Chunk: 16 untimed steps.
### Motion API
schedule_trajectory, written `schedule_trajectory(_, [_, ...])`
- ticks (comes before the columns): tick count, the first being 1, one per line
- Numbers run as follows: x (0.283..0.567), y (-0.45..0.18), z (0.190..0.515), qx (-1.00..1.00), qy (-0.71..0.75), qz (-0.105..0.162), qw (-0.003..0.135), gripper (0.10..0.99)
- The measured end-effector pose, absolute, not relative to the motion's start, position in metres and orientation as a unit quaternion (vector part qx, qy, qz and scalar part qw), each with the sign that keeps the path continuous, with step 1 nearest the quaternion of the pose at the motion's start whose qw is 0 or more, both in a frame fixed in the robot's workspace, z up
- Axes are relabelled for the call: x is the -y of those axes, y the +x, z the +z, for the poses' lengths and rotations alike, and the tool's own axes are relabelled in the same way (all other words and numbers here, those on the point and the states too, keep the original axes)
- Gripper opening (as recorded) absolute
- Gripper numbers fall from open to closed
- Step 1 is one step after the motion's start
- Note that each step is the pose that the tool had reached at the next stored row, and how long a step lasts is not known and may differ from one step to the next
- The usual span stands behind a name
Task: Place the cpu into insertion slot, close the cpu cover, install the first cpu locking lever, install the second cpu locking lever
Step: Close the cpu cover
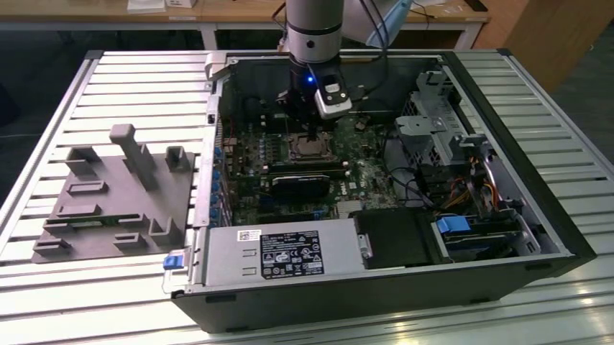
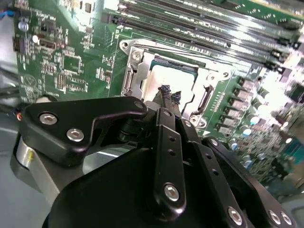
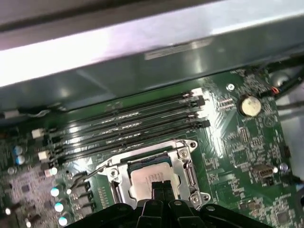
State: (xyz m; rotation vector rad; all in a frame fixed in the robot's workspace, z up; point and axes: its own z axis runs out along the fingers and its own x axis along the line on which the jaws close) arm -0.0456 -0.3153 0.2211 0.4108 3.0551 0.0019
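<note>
One cpu [image 3: 148, 175] edge behind tool [image 3: 159, 186]

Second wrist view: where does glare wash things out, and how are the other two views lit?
In the second wrist view glare bleaches the memory slots and the cpu lid shines pale; in the first wrist view the case wall reflects a bright band and the slot ends flare; in the exterior view the case interior lies in shade.
</note>
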Motion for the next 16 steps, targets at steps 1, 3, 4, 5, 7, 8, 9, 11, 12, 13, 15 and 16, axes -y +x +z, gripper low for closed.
schedule_trajectory(1, [0.3153,-0.0457,0.2211,-0.992,0.124,0.000,0.030,0.102])
schedule_trajectory(3, [0.3152,-0.0457,0.2211,-0.994,0.106,0.000,0.030,0.102])
schedule_trajectory(4, [0.3152,-0.0456,0.2210,-0.995,0.097,0.000,0.030,0.102])
schedule_trajectory(5, [0.3152,-0.0457,0.2208,-0.996,0.088,0.000,0.030,0.102])
schedule_trajectory(7, [0.3153,-0.0457,0.2207,-0.997,0.070,0.000,0.030,0.102])
schedule_trajectory(8, [0.3152,-0.0457,0.2207,-0.997,0.065,0.001,0.030,0.102])
schedule_trajectory(9, [0.3152,-0.0457,0.2207,-0.997,0.065,0.001,0.030,0.102])
schedule_trajectory(11, [0.3152,-0.0457,0.2207,-0.997,0.064,0.001,0.030,0.102])
schedule_trajectory(12, [0.3153,-0.0456,0.2206,-0.998,0.064,0.001,0.029,0.102])
schedule_trajectory(13, [0.3153,-0.0454,0.2206,-0.998,0.064,0.000,0.025,0.102])
schedule_trajectory(15, [0.3153,-0.0451,0.2204,-0.998,0.064,0.000,0.017,0.102])
schedule_trajectory(16, [0.3153,-0.0451,0.2205,-0.998,0.064,0.000,0.017,0.102])
